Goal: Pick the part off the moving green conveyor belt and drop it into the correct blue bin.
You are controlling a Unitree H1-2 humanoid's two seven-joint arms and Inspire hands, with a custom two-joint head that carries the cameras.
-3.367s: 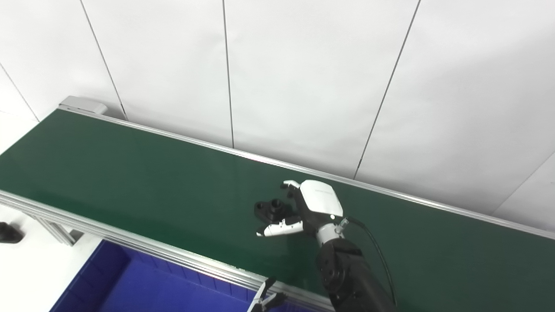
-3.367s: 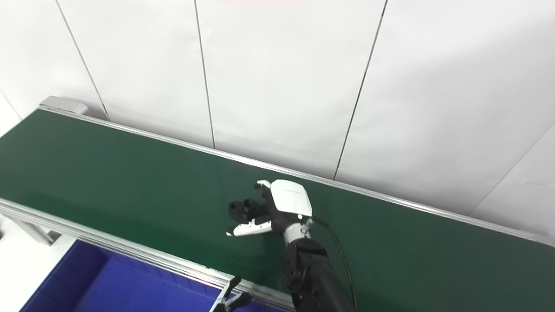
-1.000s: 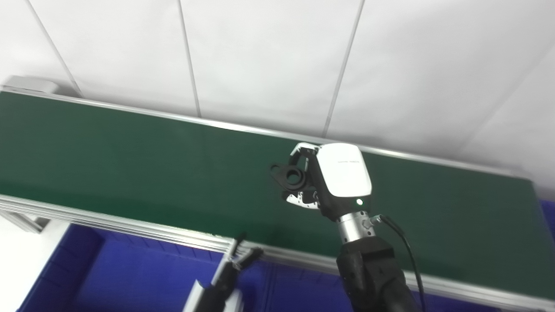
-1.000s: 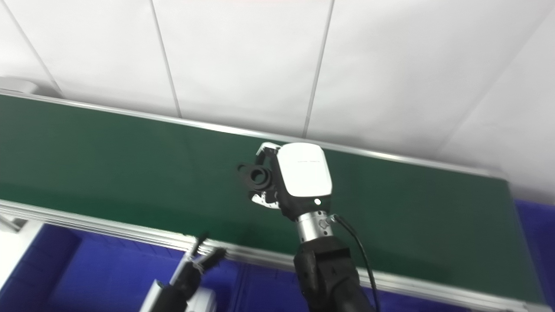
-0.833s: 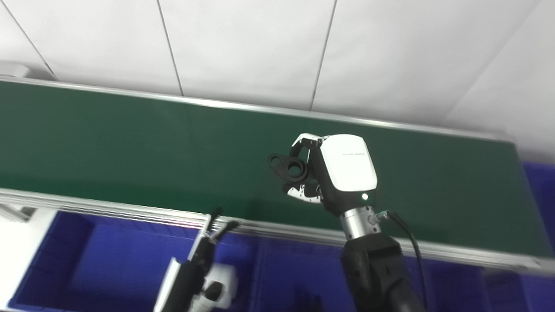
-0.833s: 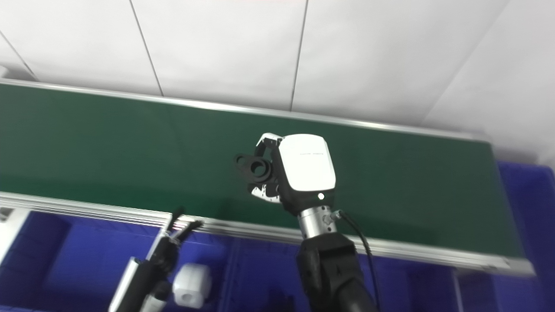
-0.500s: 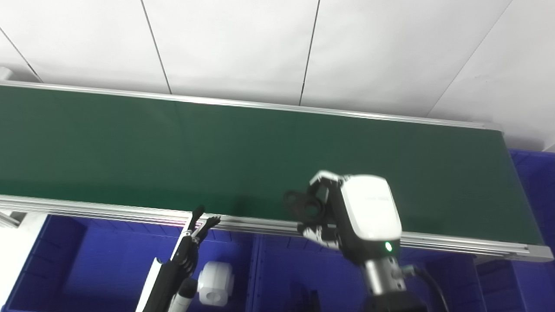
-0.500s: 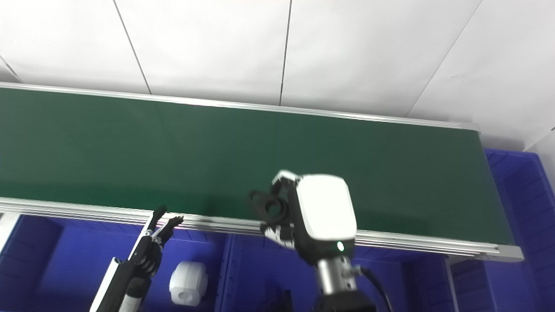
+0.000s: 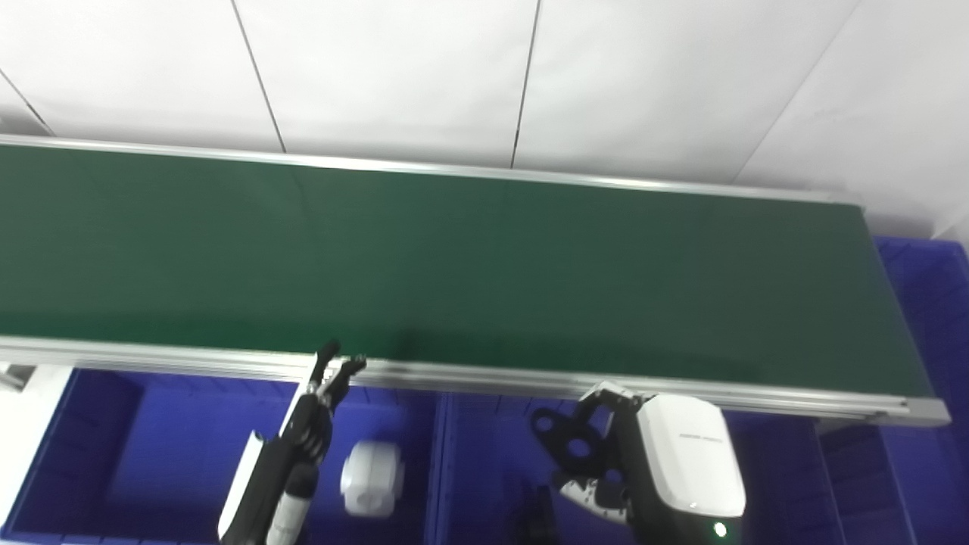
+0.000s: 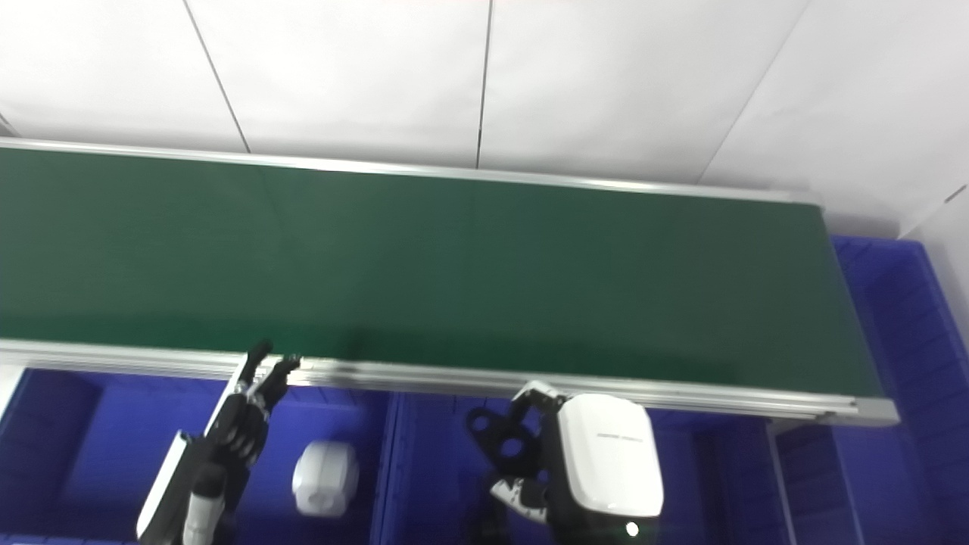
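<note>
My right hand [image 9: 651,465] is shut on a black part [image 9: 564,439] with round holes, holding it above the middle blue bin [image 9: 484,446], in front of the belt's near rail. The green conveyor belt [image 9: 454,250] carries nothing that I can see. My left hand [image 9: 314,412] hovers over the left blue bin [image 9: 151,424], its fingers straight and apart, holding nothing. A white part [image 9: 371,469] lies in that left bin, just right of my left hand.
Another blue bin [image 9: 931,303] stands at the belt's right end. A dark part [image 9: 534,515] lies low in the middle bin. The belt's aluminium rail [image 9: 484,375] runs between the belt and the bins. White wall panels stand behind.
My right hand has carried the black part off the belt, back over the near rail and down over the middle bin. The camera has tilted down, showing more of the bins.
</note>
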